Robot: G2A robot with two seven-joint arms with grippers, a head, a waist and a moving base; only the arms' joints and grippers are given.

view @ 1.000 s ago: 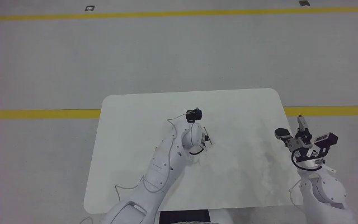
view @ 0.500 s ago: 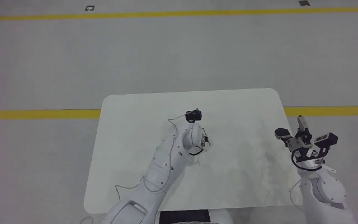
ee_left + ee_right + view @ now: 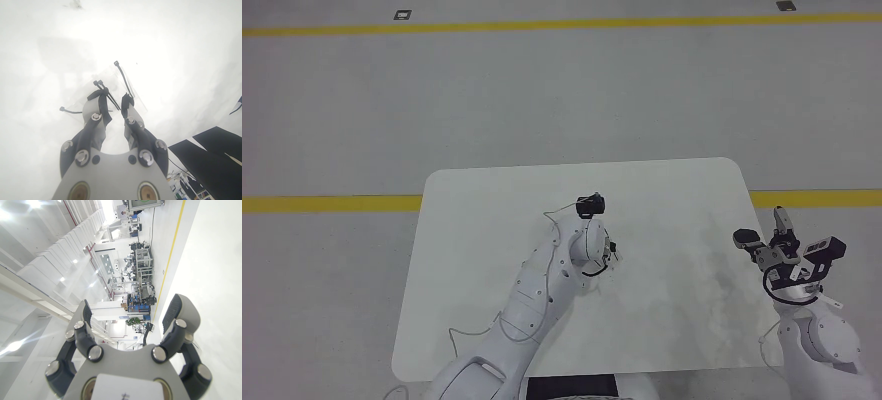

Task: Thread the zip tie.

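Several black zip ties lie on a clear flat tray (image 3: pixel 140 103) on the white table. Two crossed zip ties (image 3: pixel 111 98) lie right at one taped fingertip (image 3: pixel 103 94) of my left gripper (image 3: pixel 113 98), which is open and low over the tray. Another zip tie (image 3: pixel 123 77) lies just beyond the other fingertip, and a further tie (image 3: pixel 71 112) lies off to the side. In the top view the left gripper (image 3: pixel 609 246) is near the middle of the table. My right gripper (image 3: pixel 131 306) stands open and empty at the table's right edge (image 3: pixel 764 240), pointing upward.
The white table (image 3: pixel 492 300) is bare around the tray. Grey floor with yellow lines (image 3: pixel 332 203) surrounds it. Dark panels show past the table edge in the left wrist view.
The left wrist has shifted only very slightly near the ties. The right arm has kept still.
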